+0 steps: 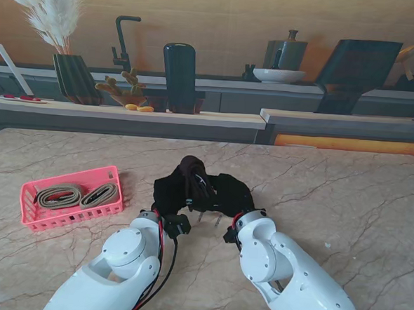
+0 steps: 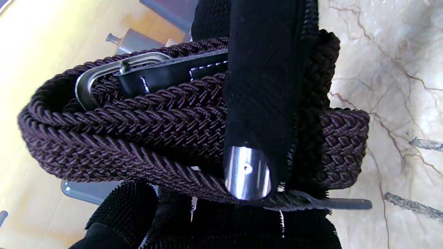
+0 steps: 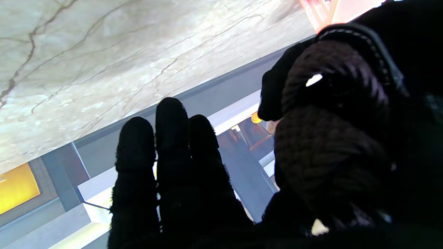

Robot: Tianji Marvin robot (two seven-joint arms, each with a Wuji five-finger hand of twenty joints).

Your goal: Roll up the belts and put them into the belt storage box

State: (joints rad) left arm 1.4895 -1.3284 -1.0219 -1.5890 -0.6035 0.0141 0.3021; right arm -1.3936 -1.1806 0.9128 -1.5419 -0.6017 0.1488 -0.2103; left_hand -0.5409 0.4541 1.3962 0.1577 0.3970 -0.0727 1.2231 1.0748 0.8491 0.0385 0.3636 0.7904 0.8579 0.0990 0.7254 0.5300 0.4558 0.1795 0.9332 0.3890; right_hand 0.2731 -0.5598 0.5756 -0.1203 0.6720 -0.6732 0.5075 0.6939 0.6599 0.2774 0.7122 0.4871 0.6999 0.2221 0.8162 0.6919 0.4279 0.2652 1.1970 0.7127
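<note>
**Dark belt coiled between both hands at the table's middle**

You are looking down on a marble table [image 1: 345, 198] that fills most of the stand view. On your left side of it sits the pink storage box [image 1: 72, 197], a slotted basket already holding two rolled tan belts [image 1: 76, 195] lying side by side.

Both white arms rise from the near edge and meet at the middle of the table, to the right of the box and apart from it. Your left hand [image 1: 175, 192] and right hand [image 1: 227, 195], both in black gloves, are pressed together around one dark bundle.

That bundle is the dark braided belt [image 2: 145, 135], wound into a loose coil of several turns. In the left wrist view your left fingers close around it: one gloved finger [image 2: 266, 79] crosses over the coil, and others curl under it. The metal buckle [image 2: 104, 74] lies inside the coil.

In the right wrist view the coil [image 3: 332, 138] sits against your right thumb side, while three fingers [image 3: 173, 152] stretch out straight, close together, touching nothing. Whether your right thumb actually pinches the belt, you cannot tell from these views.
</note>
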